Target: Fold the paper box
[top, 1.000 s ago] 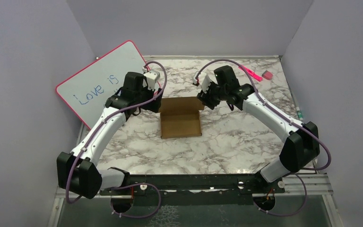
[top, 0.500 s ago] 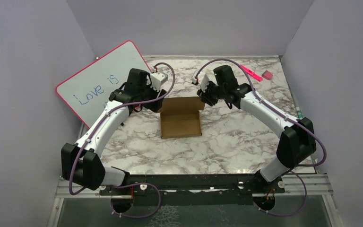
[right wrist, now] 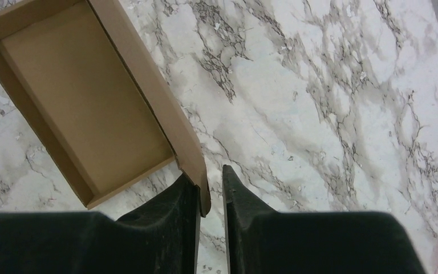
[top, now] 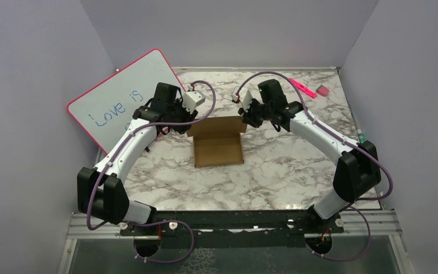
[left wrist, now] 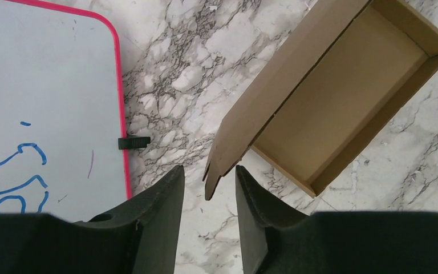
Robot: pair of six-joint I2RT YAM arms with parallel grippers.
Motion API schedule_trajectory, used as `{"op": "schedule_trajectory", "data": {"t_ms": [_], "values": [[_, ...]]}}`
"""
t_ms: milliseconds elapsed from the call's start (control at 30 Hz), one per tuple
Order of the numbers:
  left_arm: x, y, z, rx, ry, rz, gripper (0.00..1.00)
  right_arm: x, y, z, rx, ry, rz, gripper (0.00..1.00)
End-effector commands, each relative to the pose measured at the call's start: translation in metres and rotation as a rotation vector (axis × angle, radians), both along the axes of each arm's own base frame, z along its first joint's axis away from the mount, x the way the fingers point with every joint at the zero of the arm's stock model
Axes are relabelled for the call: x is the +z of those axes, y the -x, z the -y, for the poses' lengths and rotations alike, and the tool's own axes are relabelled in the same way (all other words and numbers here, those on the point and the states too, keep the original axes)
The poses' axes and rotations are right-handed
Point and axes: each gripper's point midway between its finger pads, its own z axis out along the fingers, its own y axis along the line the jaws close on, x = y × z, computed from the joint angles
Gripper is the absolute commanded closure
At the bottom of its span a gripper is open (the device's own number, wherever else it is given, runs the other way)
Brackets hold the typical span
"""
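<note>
The brown paper box [top: 218, 149] lies open at the table's middle, its lid flap [top: 217, 125] raised along the far side. My left gripper [top: 189, 124] is at the lid's left corner. In the left wrist view the jaws [left wrist: 210, 174] are open, with the lid's corner tab [left wrist: 219, 165] between them and a gap on both sides. My right gripper [top: 244, 120] is at the lid's right corner. In the right wrist view the jaws [right wrist: 211, 177] are narrowly open; the lid's corner [right wrist: 197, 171] lies against one finger, with a slit to the other. The tray [right wrist: 85, 97] is empty.
A pink-framed whiteboard [top: 122, 97] leans at the back left, close to my left arm. A pink marker [top: 302, 87] and a pink eraser [top: 322, 90] lie at the back right. Lilac walls enclose three sides of the marble table [top: 274, 177].
My left wrist has swung right and turned toward the lid's left corner. My right gripper has shifted slightly at the lid's right corner. The box has not moved.
</note>
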Motion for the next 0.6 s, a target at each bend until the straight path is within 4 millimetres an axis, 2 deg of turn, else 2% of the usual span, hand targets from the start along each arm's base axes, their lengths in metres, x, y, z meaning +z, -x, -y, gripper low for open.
{"op": "schedule_trajectory", "data": {"t_ms": [0,367,567], "values": [[0.007,-0.009,0.003,-0.044,-0.006,0.023,0.63,-0.003,0.000,-0.004,0.013,-0.026,-0.004,0.77],[-0.014,-0.010,0.008,-0.082,-0.005,-0.029,0.78,-0.007,-0.002,0.000,-0.008,-0.022,0.001,0.86],[-0.016,-0.010,0.009,-0.083,0.000,-0.038,0.87,-0.005,-0.002,0.004,-0.024,-0.029,0.002,0.90]]}}
